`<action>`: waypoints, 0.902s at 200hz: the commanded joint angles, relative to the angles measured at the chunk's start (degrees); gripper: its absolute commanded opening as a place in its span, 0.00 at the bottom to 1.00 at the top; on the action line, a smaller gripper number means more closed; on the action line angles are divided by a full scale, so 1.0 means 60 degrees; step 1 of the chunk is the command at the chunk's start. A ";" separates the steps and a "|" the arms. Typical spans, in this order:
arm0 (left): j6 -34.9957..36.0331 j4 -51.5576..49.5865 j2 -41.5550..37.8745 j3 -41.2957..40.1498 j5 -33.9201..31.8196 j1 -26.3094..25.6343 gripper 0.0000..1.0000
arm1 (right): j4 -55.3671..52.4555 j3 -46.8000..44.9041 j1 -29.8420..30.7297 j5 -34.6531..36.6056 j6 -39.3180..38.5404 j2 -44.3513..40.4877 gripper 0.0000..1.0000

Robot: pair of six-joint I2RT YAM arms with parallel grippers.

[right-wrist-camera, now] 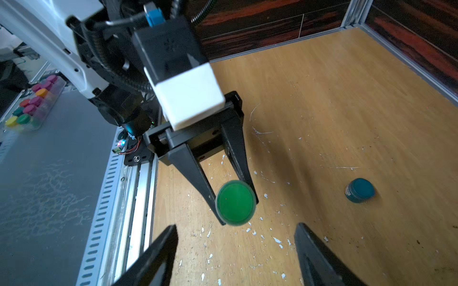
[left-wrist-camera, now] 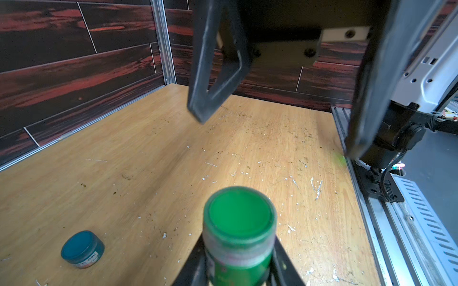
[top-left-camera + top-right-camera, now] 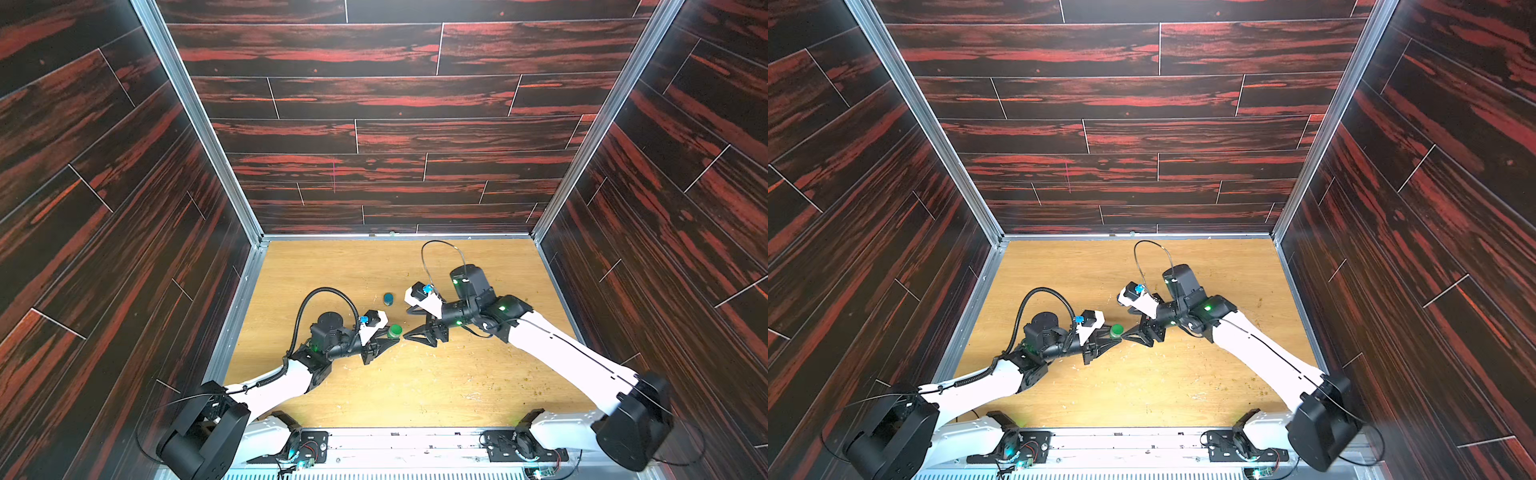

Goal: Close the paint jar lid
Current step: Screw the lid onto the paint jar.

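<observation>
At the left gripper [image 3: 388, 341]: clenched on the jar [image 2: 238, 262], one black finger pressed to each side of the body, just below the lid [image 2: 239, 215]. Lid on the mouth of the jar; impossible to tell whether screwed tight. Green face turned up and toward the right gripper [image 3: 406, 324], nearly head-on in the right wrist view. Bottom of the jar hidden, but well clear of the table [image 3: 332, 395].

Behind those fingers: wrist low and stretched almost level, pointing toward mid-table and the robot's right. White forearm reaching in from the near left corner, with a black hose looping over the wrist.

At the right gripper: released, fingers [image 2: 205, 74] spread wide with nothing between them. Tips just short of the lid and apart from it, with the opening aimed straight at it. Wrist pitched down and angled toward the robot's left, facing the left gripper tip to tip. White forearm running back to a black joint at the near right corner.

Farther out: a blue pot [image 3: 388, 298] on the table just beyond the two grippers, lid on, touching neither, standing upright. Outside the enclosure, in the right wrist view, a tray [image 1: 32, 104] of pots with coloured lids, beside the left arm's base.
</observation>
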 commanded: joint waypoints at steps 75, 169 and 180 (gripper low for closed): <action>0.0254 -0.0258 -0.0255 -0.0011 0.0118 0.0043 0.22 | -0.0287 0.0839 0.0290 -0.0532 -0.0875 0.1207 0.64; 0.0327 -0.0353 -0.0270 0.0004 0.0019 0.0043 0.22 | -0.0765 0.1079 0.0502 -0.0319 -0.1114 0.1622 0.61; 0.0323 -0.0353 -0.0262 0.0004 0.0016 0.0044 0.22 | -0.0769 0.1092 0.0508 -0.0295 -0.1103 0.1652 0.58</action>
